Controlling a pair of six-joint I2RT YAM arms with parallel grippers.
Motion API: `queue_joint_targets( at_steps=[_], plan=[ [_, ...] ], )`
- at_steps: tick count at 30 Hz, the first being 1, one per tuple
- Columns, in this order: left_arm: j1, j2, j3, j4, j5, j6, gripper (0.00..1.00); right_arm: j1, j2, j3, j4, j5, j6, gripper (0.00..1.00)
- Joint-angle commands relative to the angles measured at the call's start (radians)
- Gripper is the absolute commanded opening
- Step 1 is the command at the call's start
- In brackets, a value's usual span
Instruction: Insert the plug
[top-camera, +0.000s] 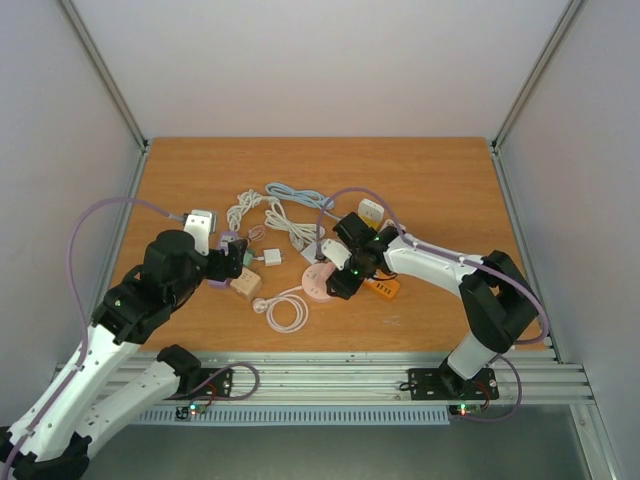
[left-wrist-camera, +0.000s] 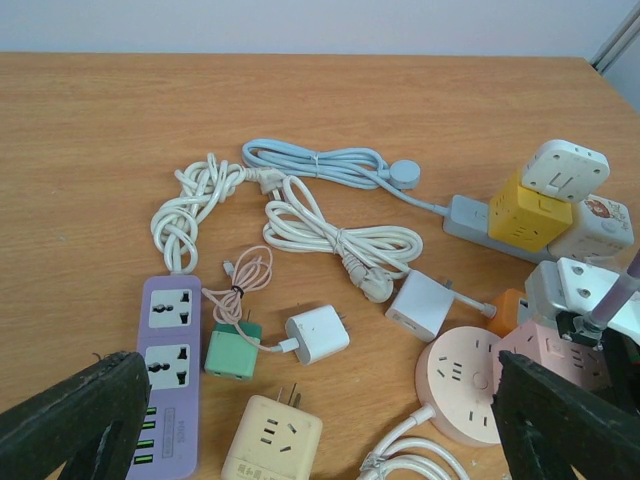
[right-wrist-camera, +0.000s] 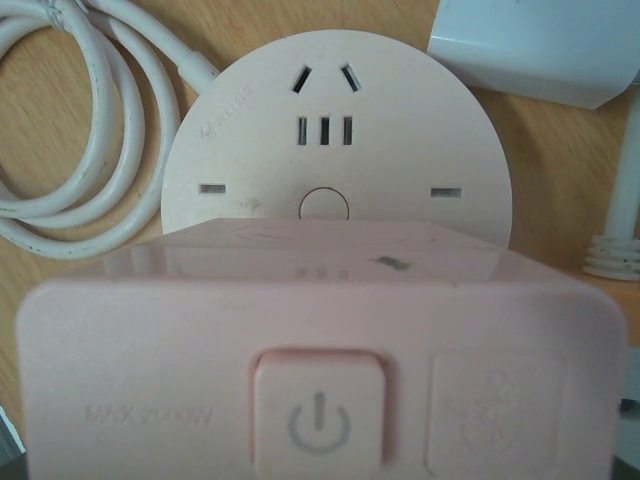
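Note:
A round pink socket (right-wrist-camera: 335, 140) lies flat on the wooden table, its slots facing up; it also shows in the top view (top-camera: 318, 283) and the left wrist view (left-wrist-camera: 465, 380). My right gripper (top-camera: 345, 268) is shut on a pink adapter plug (right-wrist-camera: 320, 360) with a power button, holding it right over the near part of the socket. Its prongs are hidden, and so are the fingers in the right wrist view. The adapter shows at the right edge of the left wrist view (left-wrist-camera: 540, 345). My left gripper (left-wrist-camera: 320, 430) is wide open and empty, above the table left of the socket.
A purple power strip (left-wrist-camera: 170, 380), green charger (left-wrist-camera: 232, 352), white charger (left-wrist-camera: 318, 335), cream adapter (left-wrist-camera: 272, 440) and white cube (left-wrist-camera: 422, 305) lie around the left gripper. A yellow and white cube stack (left-wrist-camera: 548, 195), grey strip (left-wrist-camera: 465, 215), blue cable (left-wrist-camera: 320, 165) and coiled white cords (left-wrist-camera: 340, 240) lie behind.

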Motion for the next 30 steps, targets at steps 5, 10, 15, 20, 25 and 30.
queue_joint_targets(
  at_steps=[5,10,15,20,25,30],
  plan=[
    [0.003,0.002,-0.012,0.049,-0.017,0.011,0.94,0.018,0.074,0.035,-0.114,0.046,-0.042,0.25],
    [0.003,0.003,-0.012,0.047,-0.018,0.011,0.94,0.048,0.088,0.006,-0.078,0.146,-0.02,0.27],
    [0.003,0.004,-0.012,0.048,-0.02,0.013,0.94,0.073,0.1,-0.024,-0.034,0.235,0.005,0.29],
    [0.003,0.006,-0.013,0.046,-0.02,0.013,0.94,0.074,0.092,-0.052,-0.002,0.236,-0.005,0.3],
    [0.003,0.007,-0.013,0.046,-0.022,0.013,0.94,0.079,0.118,-0.033,-0.032,0.267,-0.016,0.3],
    [0.003,0.007,-0.013,0.046,-0.025,0.013,0.94,0.078,0.086,-0.017,-0.042,0.236,0.002,0.36]
  ],
)
